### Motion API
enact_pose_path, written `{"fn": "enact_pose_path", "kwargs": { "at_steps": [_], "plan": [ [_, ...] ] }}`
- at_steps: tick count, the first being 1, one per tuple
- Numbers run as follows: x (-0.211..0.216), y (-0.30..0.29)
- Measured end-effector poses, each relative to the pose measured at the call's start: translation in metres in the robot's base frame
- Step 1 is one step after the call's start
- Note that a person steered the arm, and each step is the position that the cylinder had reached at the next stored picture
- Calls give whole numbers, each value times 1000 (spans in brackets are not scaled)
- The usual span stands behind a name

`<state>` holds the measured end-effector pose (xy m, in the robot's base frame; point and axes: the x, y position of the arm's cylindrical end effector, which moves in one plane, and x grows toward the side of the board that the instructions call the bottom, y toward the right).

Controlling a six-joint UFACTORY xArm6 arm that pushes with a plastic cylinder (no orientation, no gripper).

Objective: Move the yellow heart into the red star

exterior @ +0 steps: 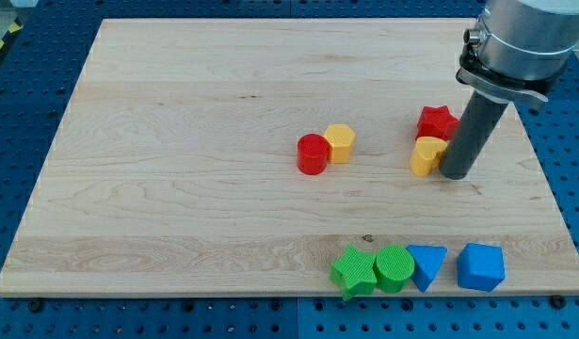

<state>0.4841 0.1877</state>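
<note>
The yellow heart (426,155) lies on the wooden board at the view's right. It touches the red star (437,121), which sits just above it. My tip (457,175) rests on the board right beside the heart, on its right side, close to touching it. The dark rod rises from there toward the view's top right.
A red cylinder (313,153) and a yellow hexagon (340,143) touch each other near the board's middle. Along the bottom edge stand a green star (354,271), a green cylinder (394,268), a blue triangle (427,266) and a blue pentagon-like block (481,266).
</note>
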Motion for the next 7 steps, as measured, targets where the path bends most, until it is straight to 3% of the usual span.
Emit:
{"fn": "enact_pose_path", "kwargs": {
  "at_steps": [7],
  "plan": [
    [-26,5]
  ]
}}
